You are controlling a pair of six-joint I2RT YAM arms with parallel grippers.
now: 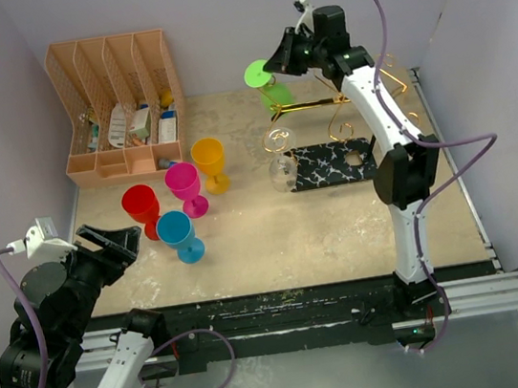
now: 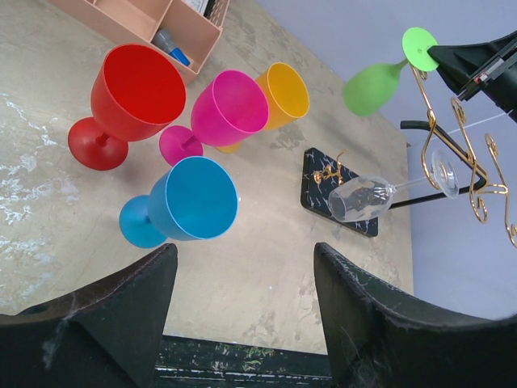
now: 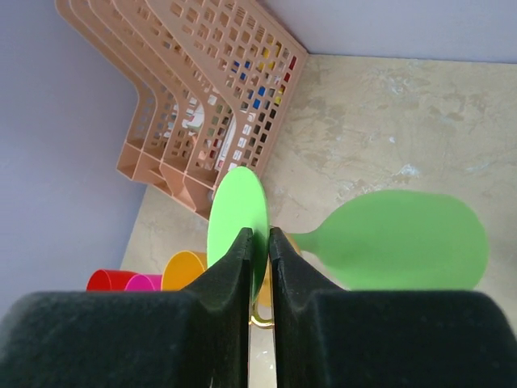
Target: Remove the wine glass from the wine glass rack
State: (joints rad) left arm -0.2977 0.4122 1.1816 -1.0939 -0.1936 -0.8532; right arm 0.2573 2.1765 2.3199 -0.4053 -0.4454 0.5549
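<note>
While the right gripper (image 3: 258,236) pinches its two black fingers onto the flat round foot (image 3: 237,210) of the green wine glass (image 3: 400,241), the disc's rim is held between the pads with only a thin slit left. The stem runs out from the fingertips to the bowl, which lies beyond them and to their right in the wrist view, tilted over the table. The glass is up at the top of the wine glass rack (image 1: 309,104), close to its gold wire arm; whether the stem is clear of the wire cannot be told. Below the fingers a clear wine glass (image 2: 363,198) hangs by its foot from the gold wire, above the black marbled base (image 1: 332,164). The left gripper (image 2: 242,252) is spread wide and holds nothing. Just ahead of its fingertips stands a blue goblet (image 2: 194,198), with red (image 2: 137,85), pink (image 2: 228,107) and yellow (image 2: 283,93) goblets further out. The orange file organiser (image 1: 115,98) stands past them.
</note>
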